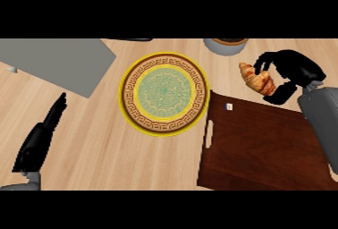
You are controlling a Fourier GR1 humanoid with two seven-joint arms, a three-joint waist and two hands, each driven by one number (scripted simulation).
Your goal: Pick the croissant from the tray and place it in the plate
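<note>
Right hand (285, 71) curled round the croissant (257, 79) at the upper right of the frame

The croissant sits above the dark tray (264, 147), beyond its far edge; the patterned plate (163, 94) lies at centre on the desk (99, 143); the left hand (41, 138) rests open at lower left, fingers straight.

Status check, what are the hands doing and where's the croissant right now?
Right hand curled round croissant, off the tray, right of plate. Left hand open, resting at lower left. Nothing lying between croissant and plate.
</note>
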